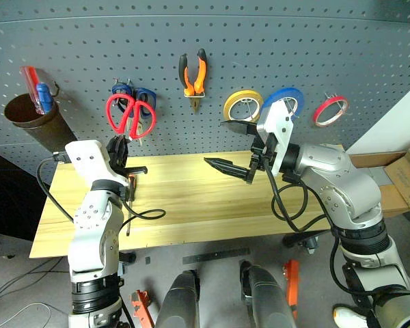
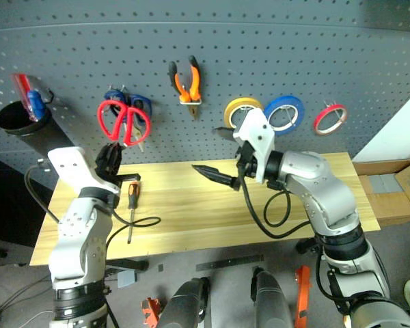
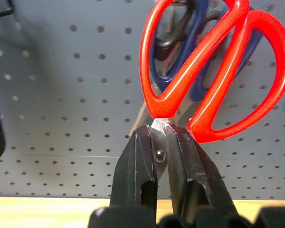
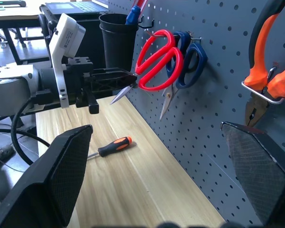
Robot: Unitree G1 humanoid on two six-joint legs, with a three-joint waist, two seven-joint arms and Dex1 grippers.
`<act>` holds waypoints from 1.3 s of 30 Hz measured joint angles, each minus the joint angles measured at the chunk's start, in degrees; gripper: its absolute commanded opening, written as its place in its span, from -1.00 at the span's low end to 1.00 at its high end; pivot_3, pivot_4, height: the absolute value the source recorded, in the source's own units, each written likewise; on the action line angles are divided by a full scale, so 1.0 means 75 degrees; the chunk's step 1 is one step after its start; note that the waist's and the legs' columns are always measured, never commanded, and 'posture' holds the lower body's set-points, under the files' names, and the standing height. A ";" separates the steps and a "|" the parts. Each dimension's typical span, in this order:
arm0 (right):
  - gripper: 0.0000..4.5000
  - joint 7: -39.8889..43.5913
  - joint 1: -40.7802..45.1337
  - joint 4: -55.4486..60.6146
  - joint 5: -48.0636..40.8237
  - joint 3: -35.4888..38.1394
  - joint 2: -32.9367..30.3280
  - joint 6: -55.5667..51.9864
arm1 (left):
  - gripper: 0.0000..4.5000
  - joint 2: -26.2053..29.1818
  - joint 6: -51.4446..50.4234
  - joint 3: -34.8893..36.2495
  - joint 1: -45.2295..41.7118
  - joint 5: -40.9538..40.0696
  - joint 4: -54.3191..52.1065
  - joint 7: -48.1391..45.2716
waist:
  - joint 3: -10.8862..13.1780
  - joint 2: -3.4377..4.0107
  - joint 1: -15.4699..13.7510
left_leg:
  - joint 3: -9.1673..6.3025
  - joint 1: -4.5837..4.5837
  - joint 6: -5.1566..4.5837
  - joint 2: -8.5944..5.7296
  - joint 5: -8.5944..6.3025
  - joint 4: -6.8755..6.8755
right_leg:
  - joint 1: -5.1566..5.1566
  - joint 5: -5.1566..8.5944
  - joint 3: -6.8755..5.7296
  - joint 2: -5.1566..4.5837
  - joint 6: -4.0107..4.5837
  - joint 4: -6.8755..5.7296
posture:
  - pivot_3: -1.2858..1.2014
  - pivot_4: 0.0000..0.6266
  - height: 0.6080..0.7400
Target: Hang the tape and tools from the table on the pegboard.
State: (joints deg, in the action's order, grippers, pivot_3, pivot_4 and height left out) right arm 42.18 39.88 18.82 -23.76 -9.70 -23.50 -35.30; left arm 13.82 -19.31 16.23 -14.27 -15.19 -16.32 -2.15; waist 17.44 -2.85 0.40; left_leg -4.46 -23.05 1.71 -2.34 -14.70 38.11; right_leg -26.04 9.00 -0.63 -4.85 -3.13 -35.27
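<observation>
Left gripper clamped on the blades of the red-handled scissors, handles up at the pegboard by the blue-handled scissors; right gripper spread wide, empty. Screwdriver flat on the table, long axis running front to back, just beside and below the left gripper, well apart from the right, so likely a left-arm pick

We find no legible text, label, brand, number or sign anywhere: none on the pegboard, the hung tools, the tape rings or the bench.
</observation>
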 measured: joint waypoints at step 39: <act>1.00 -0.2623 0.0302 -0.0942 0.1282 -0.1788 0.2352 -0.2239 | 0.52 0.1654 -0.2649 -0.0042 -0.1959 0.0476 0.6015 -0.0746 | 0.0011 0.0017 0.0228 | -0.0021 0.0027 0.0028 0.0007 0.0002 -0.0008 | -0.0028 0.0015 0.0001 0.0021 0.0016 -0.0088 | -0.02 0.05 1.00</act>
State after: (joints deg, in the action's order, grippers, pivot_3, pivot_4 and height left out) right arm 22.51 42.14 11.75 -14.14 -23.11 -5.85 -52.09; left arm 26.23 -39.18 15.91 -28.96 -11.62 28.79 -7.75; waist 17.52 -2.73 2.11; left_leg -4.62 -22.85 1.92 -2.29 -14.69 38.05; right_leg -26.24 9.11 -0.63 -4.69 -3.01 -35.93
